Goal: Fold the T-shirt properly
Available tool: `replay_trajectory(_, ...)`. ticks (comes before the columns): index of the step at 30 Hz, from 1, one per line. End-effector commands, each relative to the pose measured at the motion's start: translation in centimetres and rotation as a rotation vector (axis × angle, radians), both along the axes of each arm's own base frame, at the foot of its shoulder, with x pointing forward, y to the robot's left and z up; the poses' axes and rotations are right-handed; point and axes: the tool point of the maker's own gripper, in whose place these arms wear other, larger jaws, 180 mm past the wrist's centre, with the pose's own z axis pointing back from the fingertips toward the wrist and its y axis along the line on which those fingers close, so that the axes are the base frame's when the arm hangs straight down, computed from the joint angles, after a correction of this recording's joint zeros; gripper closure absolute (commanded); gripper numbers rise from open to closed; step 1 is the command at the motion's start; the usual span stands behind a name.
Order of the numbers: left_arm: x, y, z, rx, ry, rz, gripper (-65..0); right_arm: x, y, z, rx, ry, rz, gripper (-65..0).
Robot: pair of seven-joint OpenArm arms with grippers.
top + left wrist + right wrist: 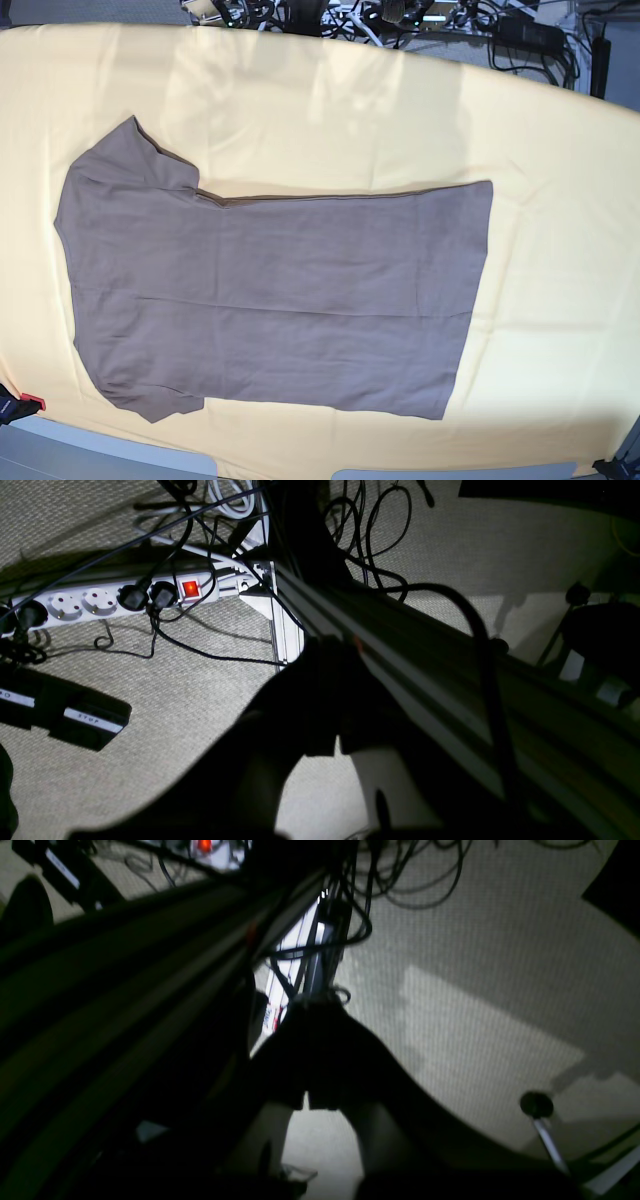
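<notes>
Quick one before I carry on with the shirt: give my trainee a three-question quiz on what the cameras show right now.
1. True or false: the T-shirt lies spread flat on the yellow table cloth.
2. In the base view, the sleeves point toward which edge: A left, B right, C the hem side?
3. Fill in: the wrist cameras see carpet, cables and a white ____ with a lit red switch.

Key: 1 true. 2 A. 3 power strip.

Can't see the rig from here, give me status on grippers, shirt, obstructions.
Both grippers shut, empty, off the table. T-shirt flat, unfolded on yellow cloth. Nothing on it.
</notes>
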Motion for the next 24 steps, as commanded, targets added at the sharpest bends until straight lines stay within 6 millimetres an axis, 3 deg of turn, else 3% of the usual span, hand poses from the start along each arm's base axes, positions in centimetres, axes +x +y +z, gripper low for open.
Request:
replay_trajectory(1, 0.2, -0.2, 0.1, -0.01, -0.004, 0.002, 0.0, 0.3, 0.3, 0.1, 0.009, -0.001, -0.004, 0.0)
replay_trajectory(8, -1.9, -0.8, 0.6, -0.023, 0.045, -0.037, 0.0, -1.5, 0.2, 0.3, -0.002, 0.003, 0.048, 0.0)
replay_trajectory(15, -6.1, 0.1, 1.4, -0.042, 0.121, 0.004, 0.0, -6.3, 1.8, 1.4, 0.074, 0.044, 0.062, 0.0)
replay_trajectory(24, -12.4, 2.0, 3.9, -0.063, 0.225, -0.048, 0.0, -11.6, 4.5, 5.7, 0.15, 0.113, 0.1, 0.0)
